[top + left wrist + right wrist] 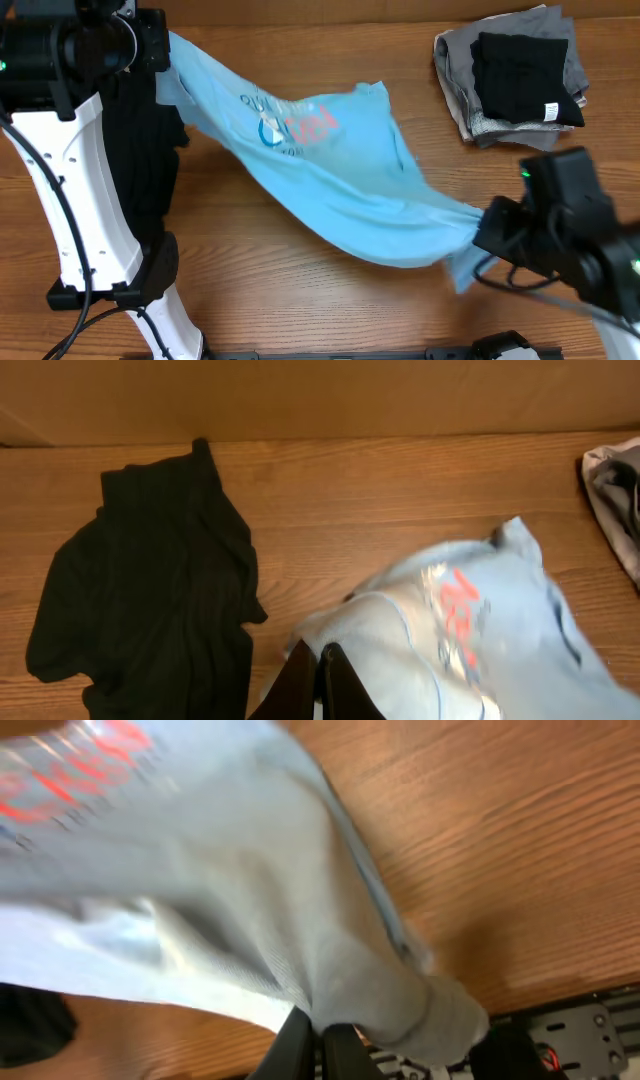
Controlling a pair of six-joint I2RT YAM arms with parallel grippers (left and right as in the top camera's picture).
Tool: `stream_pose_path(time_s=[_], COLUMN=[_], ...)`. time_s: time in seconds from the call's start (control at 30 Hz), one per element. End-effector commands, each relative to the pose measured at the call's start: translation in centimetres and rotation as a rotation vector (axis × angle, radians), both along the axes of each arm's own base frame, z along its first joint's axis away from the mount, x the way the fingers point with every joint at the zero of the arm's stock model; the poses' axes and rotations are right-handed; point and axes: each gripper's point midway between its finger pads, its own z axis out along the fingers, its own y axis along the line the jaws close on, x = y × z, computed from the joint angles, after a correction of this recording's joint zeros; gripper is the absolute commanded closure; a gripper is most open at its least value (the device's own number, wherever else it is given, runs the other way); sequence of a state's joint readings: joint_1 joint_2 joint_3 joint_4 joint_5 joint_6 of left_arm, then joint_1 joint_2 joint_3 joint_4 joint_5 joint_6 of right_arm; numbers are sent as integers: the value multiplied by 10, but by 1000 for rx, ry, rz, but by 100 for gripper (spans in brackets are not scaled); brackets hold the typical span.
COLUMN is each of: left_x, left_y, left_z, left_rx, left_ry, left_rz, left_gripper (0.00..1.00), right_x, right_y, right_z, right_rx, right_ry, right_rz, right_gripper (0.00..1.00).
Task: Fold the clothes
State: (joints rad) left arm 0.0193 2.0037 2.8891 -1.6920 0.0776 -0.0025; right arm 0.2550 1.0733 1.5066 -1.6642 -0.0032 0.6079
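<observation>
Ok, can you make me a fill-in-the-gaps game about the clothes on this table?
The light blue printed T-shirt hangs stretched ____ the left fingers and the right fingers.
The crumpled black ribbed garment lies on the brown wooden table, on the ____ arm's side.
The neatly folded top garment on the pile of folded grey clothes is coloured ____.
Missing words: between; left; black.

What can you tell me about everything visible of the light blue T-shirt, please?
The light blue T-shirt is thin, soft knit cloth with a red, white and blue print on its chest. It hangs stretched diagonally between the left gripper, shut on one end, and the right gripper, shut on a bunched end. Its middle sags, wrinkled, toward the table; contact there is unclear.
</observation>
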Motion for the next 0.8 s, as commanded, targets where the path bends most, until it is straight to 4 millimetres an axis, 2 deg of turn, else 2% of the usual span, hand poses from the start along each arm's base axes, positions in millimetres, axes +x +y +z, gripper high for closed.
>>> stream_pose_path(time_s=[0.0, 0.13, 0.23, 0.5, 0.77], left_x=[-24, -49, -58, -51, -20], left_y=[-3, 3, 4, 4, 4], left_z=[27, 30, 13, -77, -169], left_rx=[-12, 13, 18, 20, 21], left_ry=[-68, -48, 21, 322, 464], left_rz=[10, 35, 39, 36, 33], left_gripper=[96, 96, 96, 96, 96], right_x=[-3, 1, 12, 74, 152], right_y=[-2, -2, -3, 4, -5], right_z=[21, 18, 10, -42, -119], right_rx=[8, -11, -44, -141, -166], right_ry=[-58, -44, -7, 165, 265], right_rz=[4, 21, 25, 99, 120], right_gripper=[96, 96, 96, 96, 96])
